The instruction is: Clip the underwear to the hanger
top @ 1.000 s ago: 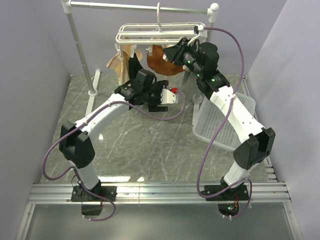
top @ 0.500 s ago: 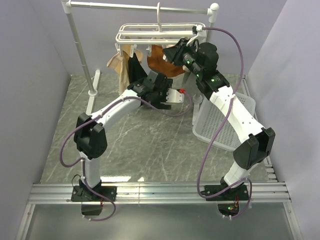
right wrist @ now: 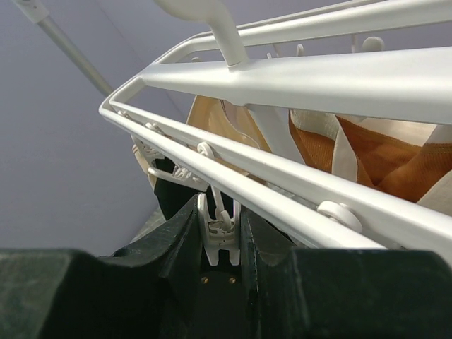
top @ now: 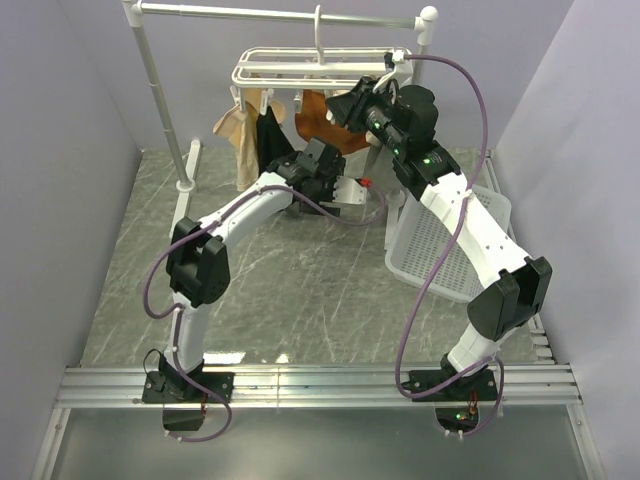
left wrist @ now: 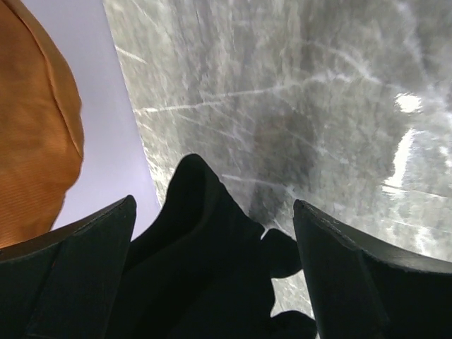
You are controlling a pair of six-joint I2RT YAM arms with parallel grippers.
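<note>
Right claw [right wrist: 219, 224] squeezes a clip [right wrist: 219, 244] on the hanger [right wrist: 296, 78], likely spreading it for the underwear [left wrist: 205, 275]; left claw [left wrist: 212, 205] gapes wide, underwear between its fingers.

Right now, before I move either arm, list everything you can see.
hanger: one, white, hooked on the rail
clip: one of many, white, on the hanger's near bar
underwear: one, black, hanging below the hanger
tan garments: count unclear, beige, left of the underwear
orange garment: one, right of the underwear
rail stand: one, metal, back of table
laundry basket: one, white, table's right side
table: grey marble
left gripper: open, underwear between its fingers
right gripper: shut on the clip
</note>
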